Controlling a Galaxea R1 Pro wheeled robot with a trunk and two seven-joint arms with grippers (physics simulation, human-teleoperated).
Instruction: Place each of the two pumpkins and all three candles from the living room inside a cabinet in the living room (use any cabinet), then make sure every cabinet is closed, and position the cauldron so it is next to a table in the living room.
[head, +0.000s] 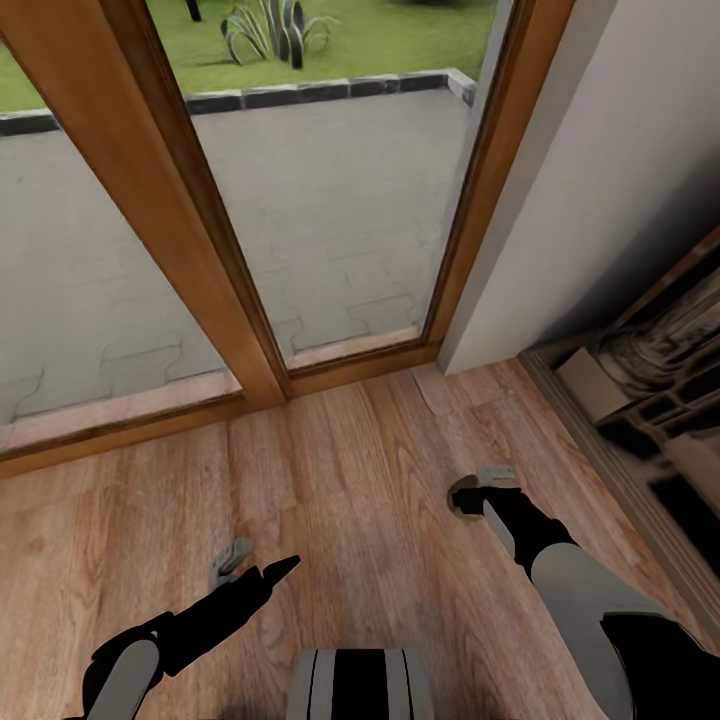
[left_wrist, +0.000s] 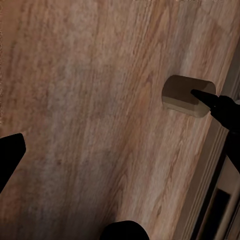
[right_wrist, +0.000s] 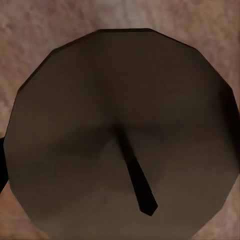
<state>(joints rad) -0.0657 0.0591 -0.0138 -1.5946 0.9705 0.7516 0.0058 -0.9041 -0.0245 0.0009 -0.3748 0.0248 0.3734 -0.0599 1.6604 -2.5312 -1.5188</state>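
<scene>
Judged early or midway at best: sees one candle (head: 463, 498) only, down on the plank floor (head: 350, 460) right under the right gripper (head: 478, 488), with no pumpkin, cabinet, cauldron or coffee table anywhere to confirm as dealt with. Looks straight down onto the candle's flat top and dark wick in the right wrist view, very close, so probably mid-pick. Cannot tell whether those jaws have closed on it or merely straddle it, nor whether lifted or resting on the boards. Finds the left gripper (head: 270, 553) low over bare floor nearer the robot's trunk, jaws spread wide, holding nothing. Catches the same stubby cylinder side-on in the left wrist view, close to the pale strip edging the floor. Leaves, by this evidence, nearly everything: securing this candle, carrying it to a cabinet, fetching whatever else remains out, shutting every drawer front, setting the cauldron beside the table. Faces away from all that, toward a glass door (head: 330, 200) in a wooden frame (head: 215, 260), paved patio (head: 90, 260) beyond, white wall (head: 600, 200) at the right. Notes a dark recess with pale stone-like blocks (head: 660, 370) just beside the right arm, too blurred to name; worth keeping the elbow clear of when turning round.
</scene>
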